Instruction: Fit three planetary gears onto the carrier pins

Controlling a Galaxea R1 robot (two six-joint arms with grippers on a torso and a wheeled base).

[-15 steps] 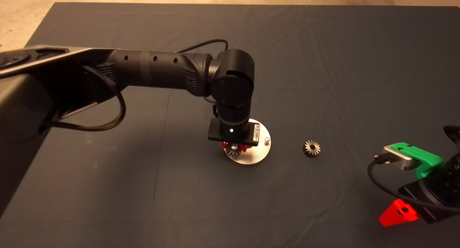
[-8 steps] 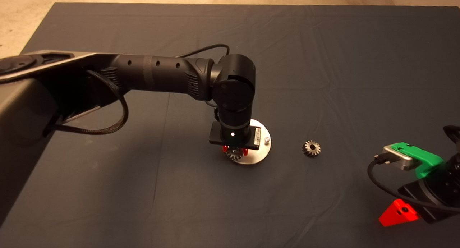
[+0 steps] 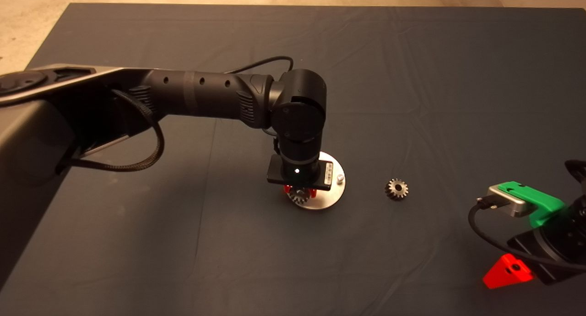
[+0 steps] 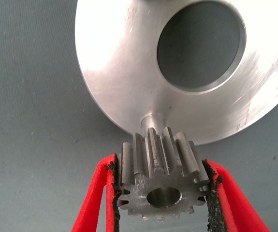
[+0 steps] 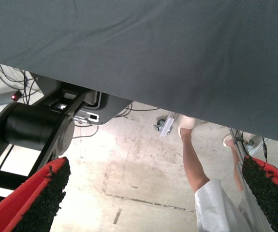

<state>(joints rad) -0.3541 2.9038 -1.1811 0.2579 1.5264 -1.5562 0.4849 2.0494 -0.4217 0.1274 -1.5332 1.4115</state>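
Left gripper (image 4: 164,193): jaws closed on one planetary gear (image 4: 160,181), pads bearing on opposite toothed flanks, bore left clear. The gear is held just over the near-left carrier pin (image 4: 151,119), which is seen directly beyond it at the near edge of the silver disc (image 4: 119,72); whether the bore has met the pin cannot be told. A second pin (image 3: 339,178) is seen bare at the disc's right. Handling is judged thus: steel, stiff, dense for its size, slick on the faces; the tooth flanks are the sound place to hold, squarely, or the bore may bind. A second gear (image 3: 396,188) is noted lying loose on the tabletop (image 3: 412,78), right of the disc. Right gripper (image 5: 153,198): parked at the near right, jaws wide apart, a person's legs (image 5: 197,164) in its view.
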